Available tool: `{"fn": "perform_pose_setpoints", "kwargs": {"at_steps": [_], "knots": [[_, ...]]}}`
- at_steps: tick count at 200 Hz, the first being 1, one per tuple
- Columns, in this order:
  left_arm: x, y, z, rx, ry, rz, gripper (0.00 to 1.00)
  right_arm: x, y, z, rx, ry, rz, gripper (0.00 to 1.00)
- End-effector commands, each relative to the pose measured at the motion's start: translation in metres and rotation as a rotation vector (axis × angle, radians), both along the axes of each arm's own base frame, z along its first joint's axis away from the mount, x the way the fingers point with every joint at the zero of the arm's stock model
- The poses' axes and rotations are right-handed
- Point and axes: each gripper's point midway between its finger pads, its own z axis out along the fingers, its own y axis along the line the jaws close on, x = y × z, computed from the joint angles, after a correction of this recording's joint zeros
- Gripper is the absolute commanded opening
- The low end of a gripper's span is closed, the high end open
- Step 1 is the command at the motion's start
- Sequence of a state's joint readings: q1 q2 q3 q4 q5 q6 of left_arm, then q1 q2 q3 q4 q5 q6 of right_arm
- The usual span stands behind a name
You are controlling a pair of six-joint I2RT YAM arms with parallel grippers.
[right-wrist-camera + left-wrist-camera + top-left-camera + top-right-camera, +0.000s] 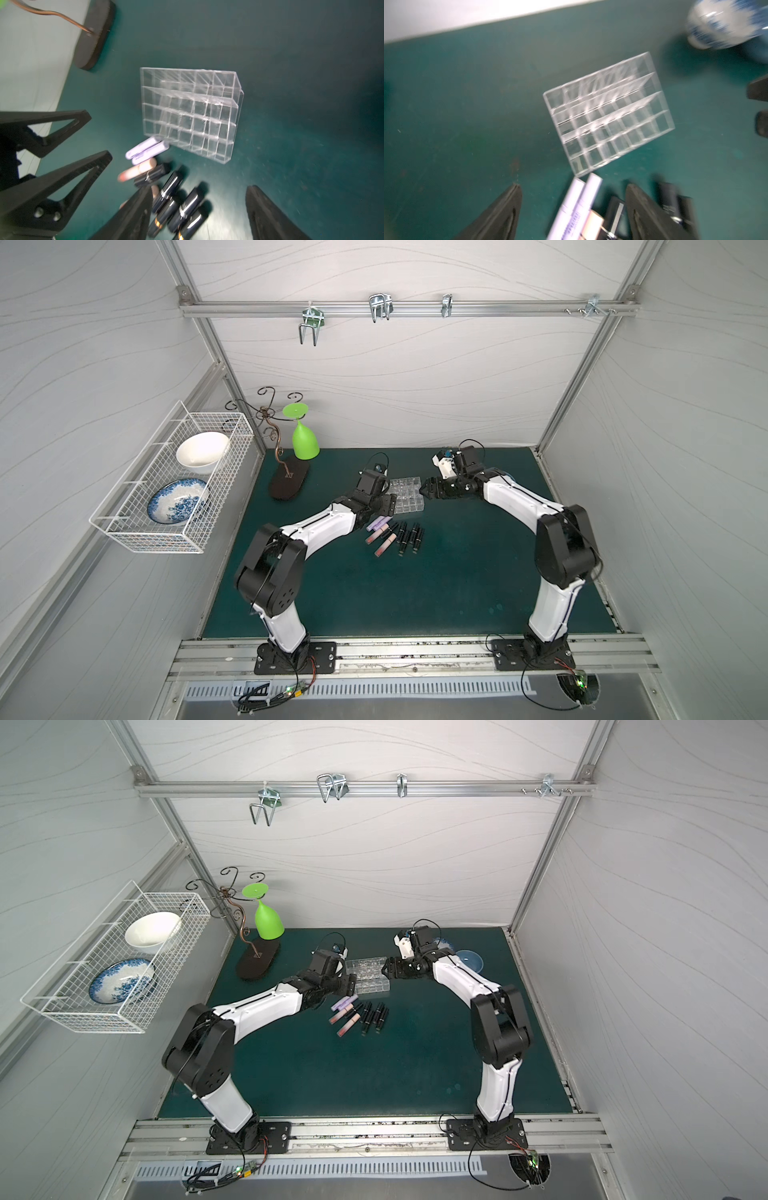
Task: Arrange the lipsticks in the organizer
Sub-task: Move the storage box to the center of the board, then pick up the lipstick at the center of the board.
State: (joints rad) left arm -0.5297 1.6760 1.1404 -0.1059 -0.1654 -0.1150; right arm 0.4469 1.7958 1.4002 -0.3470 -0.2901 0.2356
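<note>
The organizer (406,495) sits on the mat (457,593) at the centre of both top views, and every cell that can be made out looks empty. The lipsticks (395,537) lie flat in a loose cluster just below it in the frame, none yet in a cell. The lilac tubes (377,524) sit at the cluster's upper left, their upper ends just beside the organizer's lower left corner. The pink tubes (379,541) are just below them. Both pairs have long axes slanting from upper right to lower left. The black tubes (409,537) lie to the right and run closer to straight up and down the frame. The left gripper (384,510) is at the organizer's left edge, just above the lilac tubes. Its fingers (508,207) are spread wide in the left wrist view, and they grip nothing. The lilac tubes show in the gap between them, but blur hides whether anything touches. The right gripper (424,489) is at the organizer's right edge, also wide open and empty, with the black tubes low between its fingers (266,212) in the right wrist view. The left gripper looks nearer to the cluster, above all to the lilac and pink tubes. A pick would probably need its jaws turned across a tube's slanted axis, and the tube then stood upright over a cell.
</note>
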Motion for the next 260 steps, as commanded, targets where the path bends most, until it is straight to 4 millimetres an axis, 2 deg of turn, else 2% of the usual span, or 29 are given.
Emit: {"fn": "perform_pose_setpoints", "kwargs": {"at_steps": [1, 19, 29, 52, 95, 125, 161, 260], "knots": [[-0.019, -0.008, 0.016, -0.002, -0.009, -0.038, 0.82, -0.023, -0.014, 0.022, -0.007, -0.064, -0.015, 0.75], [-0.043, -0.021, 0.012, -0.022, 0.052, -0.092, 0.77, -0.042, -0.03, 0.025, -0.029, -0.074, -0.037, 0.74], [-0.057, -0.03, 0.006, -0.017, 0.085, -0.121, 0.76, -0.052, -0.038, 0.025, -0.04, -0.071, -0.05, 0.69], [-0.08, -0.046, -0.008, 0.002, 0.149, -0.175, 0.73, -0.073, -0.05, 0.014, -0.053, -0.056, -0.067, 0.64], [-0.101, -0.082, -0.03, 0.102, 0.264, -0.255, 0.68, -0.083, -0.07, -0.007, -0.113, -0.045, -0.107, 0.58], [-0.108, -0.102, -0.05, 0.133, 0.333, -0.277, 0.65, -0.078, -0.077, -0.015, -0.116, -0.034, -0.13, 0.52], [-0.108, -0.108, -0.072, 0.166, 0.386, -0.272, 0.65, -0.074, -0.086, -0.023, -0.109, -0.019, -0.165, 0.5], [-0.11, -0.126, -0.092, 0.168, 0.452, -0.282, 0.61, -0.072, -0.089, -0.026, -0.102, -0.009, -0.177, 0.49]]}}
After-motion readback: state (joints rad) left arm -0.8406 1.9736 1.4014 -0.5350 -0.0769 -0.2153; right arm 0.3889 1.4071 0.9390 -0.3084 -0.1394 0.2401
